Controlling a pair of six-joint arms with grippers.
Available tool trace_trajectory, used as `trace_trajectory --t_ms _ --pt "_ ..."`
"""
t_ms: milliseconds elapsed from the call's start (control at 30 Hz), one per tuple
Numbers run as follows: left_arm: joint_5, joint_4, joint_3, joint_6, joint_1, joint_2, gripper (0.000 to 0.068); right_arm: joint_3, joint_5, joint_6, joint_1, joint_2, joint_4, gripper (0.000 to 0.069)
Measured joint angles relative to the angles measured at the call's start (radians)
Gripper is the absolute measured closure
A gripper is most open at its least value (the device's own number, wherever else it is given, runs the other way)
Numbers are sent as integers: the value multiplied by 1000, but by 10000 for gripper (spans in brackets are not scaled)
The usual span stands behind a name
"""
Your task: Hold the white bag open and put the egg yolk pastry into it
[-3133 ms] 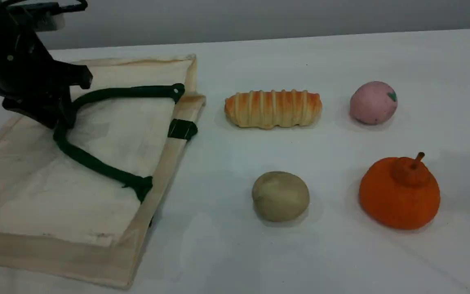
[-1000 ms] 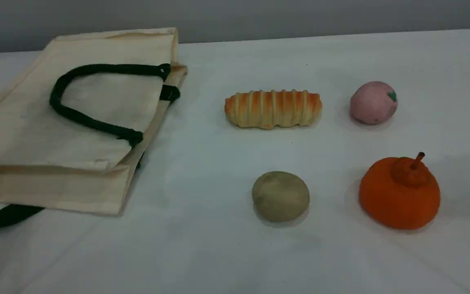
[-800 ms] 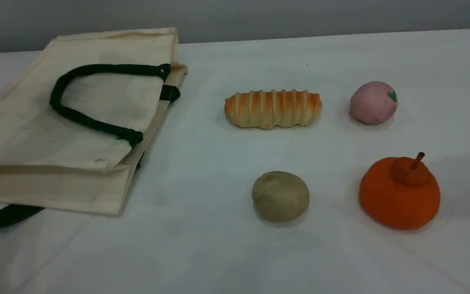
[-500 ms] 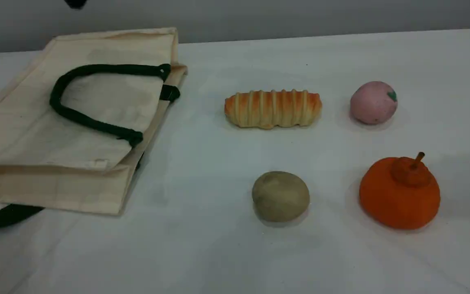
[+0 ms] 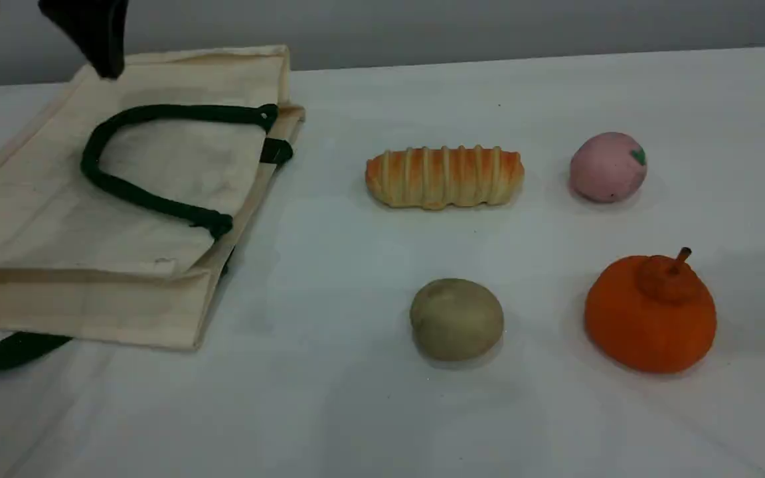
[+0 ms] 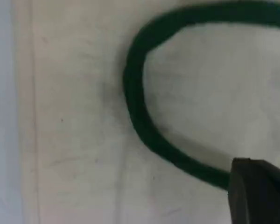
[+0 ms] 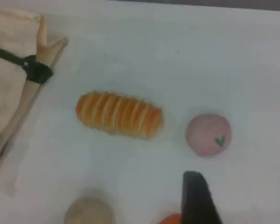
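Rope looks the target: clenched left claw [image 5: 105, 60] hovers above the dark green rope handle [image 5: 150, 202] of the flat cream-white canvas tote bag [image 5: 44, 226]. Tan dome-shaped egg yolk pastry [image 5: 457, 320] sits well apart from it, untouched; right claw [image 7: 196, 196], state I cannot tell.

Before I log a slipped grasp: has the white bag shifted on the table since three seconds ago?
Yes: the white bag now lies farther back and left, farther from the unmoved striped bread.

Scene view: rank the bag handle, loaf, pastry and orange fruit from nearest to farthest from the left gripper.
1. Handle, on the bag, under the left gripper.
2. Loaf, back row, centre.
3. Pastry, front row, centre.
4. Orange fruit, front right.
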Motion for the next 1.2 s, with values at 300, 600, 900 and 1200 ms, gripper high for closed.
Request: trace_trajectory --t_ms 300,600,900,1200 --pt "2 126 133 -38 0 -4 666 0 0 0 0 0 0 311" --pt "1 263 133 -25 3 -5 661 0 0 0 0 0 8 311" --pt "3 286 133 -29 3 2 638 0 4 0 1 0 9 311" --pt "-43 286 133 -23 3 29 377 0 10 0 1 0 10 311"
